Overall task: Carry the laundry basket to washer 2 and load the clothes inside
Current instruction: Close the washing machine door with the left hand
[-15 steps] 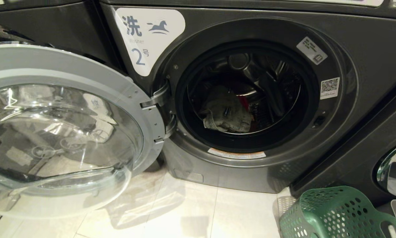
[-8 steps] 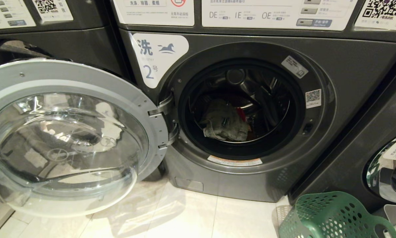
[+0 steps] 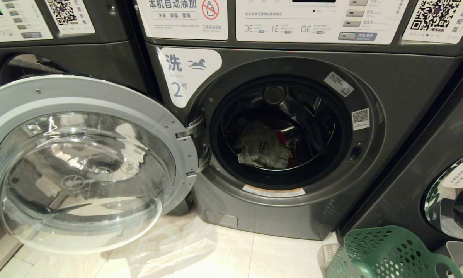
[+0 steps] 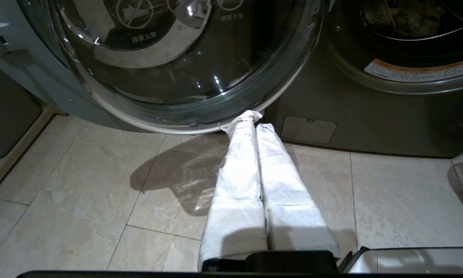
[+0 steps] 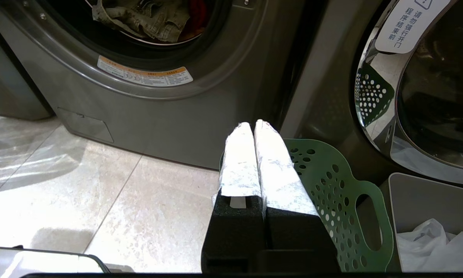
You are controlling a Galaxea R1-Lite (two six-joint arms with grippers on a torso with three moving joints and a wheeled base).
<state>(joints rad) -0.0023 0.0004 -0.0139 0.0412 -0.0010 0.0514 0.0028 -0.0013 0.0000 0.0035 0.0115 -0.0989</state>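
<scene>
While the washer door (image 3: 80,162) hangs swung wide at the left, its glass bowl facing out over the tile floor (image 3: 216,255), the left gripper (image 4: 251,119) sits low over the tiles, cloth-wrapped fingers pressed together, tips just beside the door's lower rim, holding nothing. Washer 2 (image 3: 293,216) stands in the middle, drum open, clothes (image 3: 260,148) lying inside toward the bottom: a pale patterned piece with something red behind it. Clothes are well apart from both grippers, up inside the drum. Right gripper (image 5: 254,125) also low, fingers pressed together, empty, tips over the rim of the green laundry basket (image 5: 332,181), which sits on the floor at the washer's right front corner; contact can't be told. A grey bin (image 5: 432,200) with white cloth sits beside the basket, below another washer's closed door (image 5: 428,88).
</scene>
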